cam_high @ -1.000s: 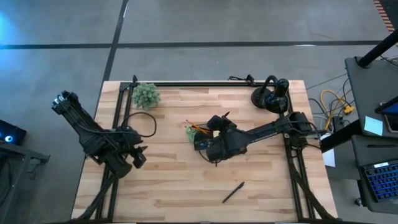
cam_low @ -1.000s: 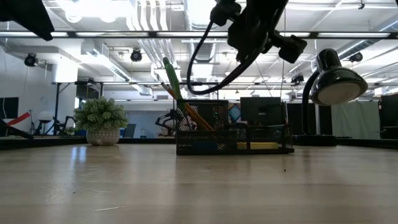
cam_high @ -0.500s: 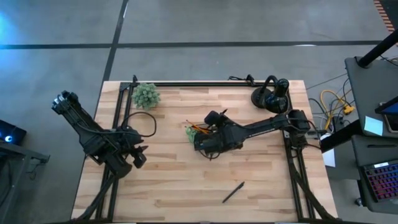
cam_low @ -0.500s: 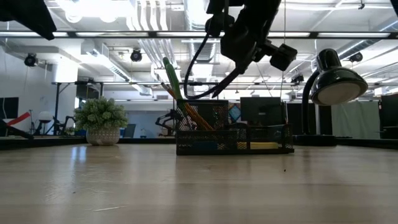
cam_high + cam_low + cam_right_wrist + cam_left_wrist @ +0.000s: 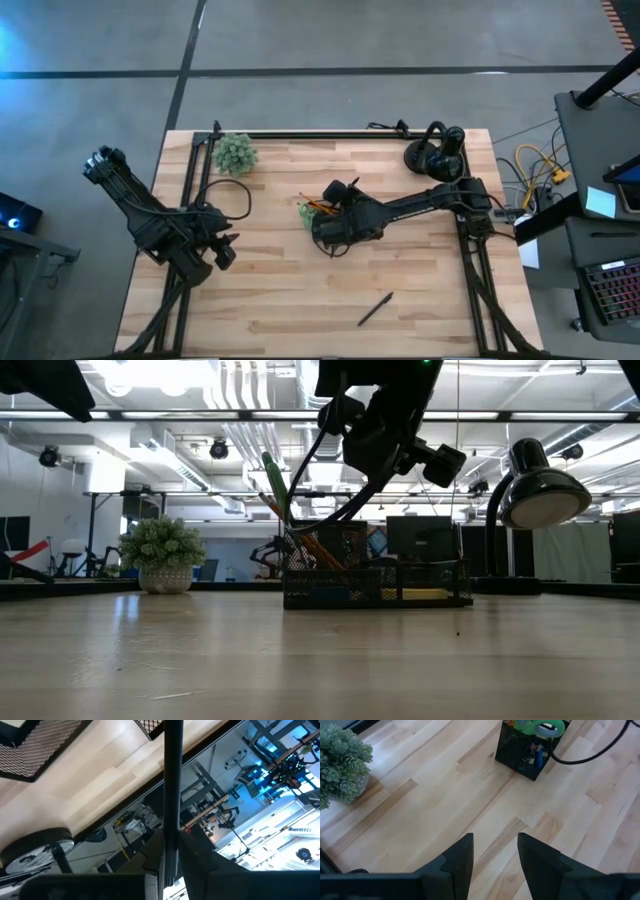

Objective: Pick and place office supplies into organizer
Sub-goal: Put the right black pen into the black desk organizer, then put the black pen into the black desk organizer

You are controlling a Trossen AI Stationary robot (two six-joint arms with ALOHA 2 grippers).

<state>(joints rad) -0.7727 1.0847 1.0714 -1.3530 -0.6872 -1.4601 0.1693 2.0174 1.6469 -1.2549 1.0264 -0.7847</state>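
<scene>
Organizer (image 5: 318,222), a black mesh desk tray, sits near the middle of our wooden table (image 5: 270,300), and we see it in the low view with orange pencils (image 5: 318,550) and a green-handled pair of scissors (image 5: 272,478) standing up out of its taller left compartment. Our right gripper (image 5: 335,228) hangs directly over the tray; in the right wrist view its 2 fingers (image 5: 152,852) are pressed close on a slim black pen (image 5: 172,780), which runs straight out between them toward the mesh rim. Another black pen (image 5: 375,309) lies alone on the table toward the near edge, well apart from the tray. Our left gripper (image 5: 492,857) waits at the left side of the table with its 2 fingers parted and nothing between them. We also see a small green potted plant (image 5: 235,153) at the far left corner and a black desk lamp (image 5: 535,495) at the far right
</scene>
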